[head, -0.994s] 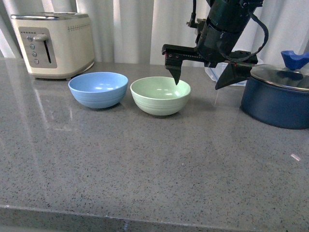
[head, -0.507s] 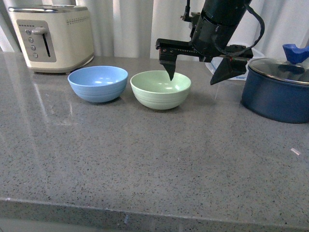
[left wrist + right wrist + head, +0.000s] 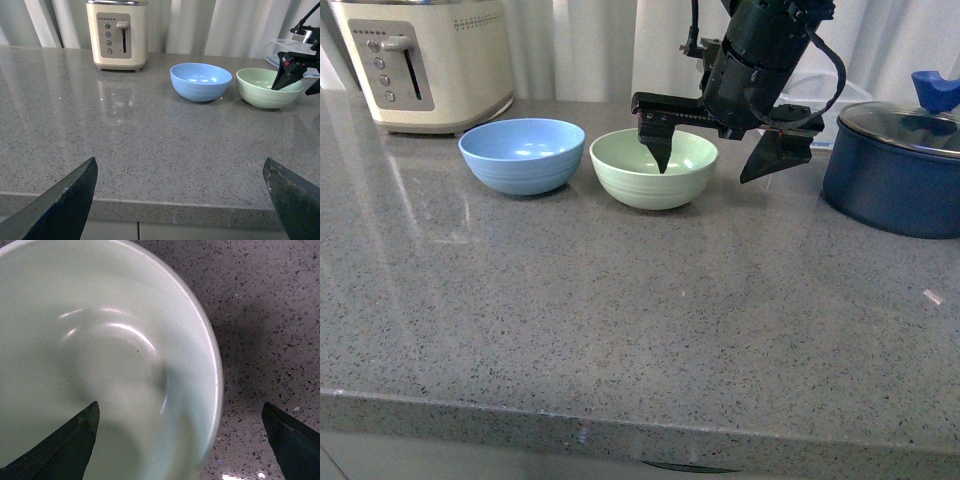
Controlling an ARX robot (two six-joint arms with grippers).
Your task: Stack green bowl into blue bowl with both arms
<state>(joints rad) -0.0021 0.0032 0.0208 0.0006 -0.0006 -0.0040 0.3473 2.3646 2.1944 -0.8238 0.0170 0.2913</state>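
Toaster [image 3: 420,60]: cream, at the far left back of the counter [image 3: 620,330]; the front view cuts off its top.
Left arm: outside the front view; only its two dark finger ends show, at the lower corners of the left wrist view.
Left hand [image 3: 178,161]: spread wide and empty, back by the counter's front edge, facing both bowls and well apart from them.
Blue bowl [image 3: 522,155]: upright and empty on the counter, right of the toaster, just beside the green bowl with a slim gap between them.
Green bowl [image 3: 653,168]: upright and empty on the counter, between the blue bowl and the pot.
Right arm: its upper part runs out of the top of the front view; the wrist angles down over the green bowl.
Right hand [image 3: 702,172]: spread wide, holding nothing, astride the green bowl's right rim, with one finger tip inside and the other outside over the counter; contact cannot be told.
Pot [image 3: 895,170]: dark blue with a lid, far right, its right side cut off.
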